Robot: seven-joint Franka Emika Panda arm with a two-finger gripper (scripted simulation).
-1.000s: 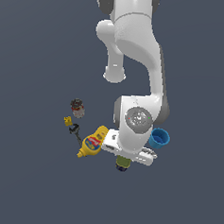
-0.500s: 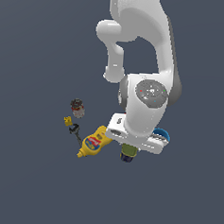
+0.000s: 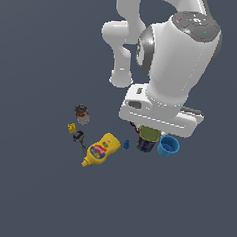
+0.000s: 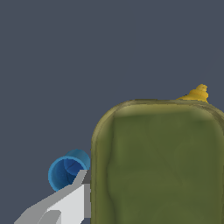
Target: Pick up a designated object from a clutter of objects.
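Note:
The olive-green can with a dark navy lower part [image 3: 147, 139] hangs under my hand in the exterior view, lifted off the floor. My gripper [image 3: 148, 131] is shut on it, and the white hand hides most of the fingers. In the wrist view the can [image 4: 157, 166] fills the lower right of the picture, with one grey finger [image 4: 65, 203] pressed against its side. The rest of the clutter lies below: the yellow mustard bottle [image 3: 102, 150], the blue cup [image 3: 167, 146] and the small brown jar [image 3: 81, 114].
A tiny yellow piece [image 3: 71, 128], a small dark item [image 3: 80, 138] and a tiny blue piece [image 3: 126, 143] lie near the mustard bottle. The wrist view shows the blue cup [image 4: 68, 170] and the mustard bottle's tip [image 4: 197, 93]. The red mug is mostly hidden behind my hand.
My hand has risen with the can in it, and both now look larger in the exterior view. The other objects have not moved.

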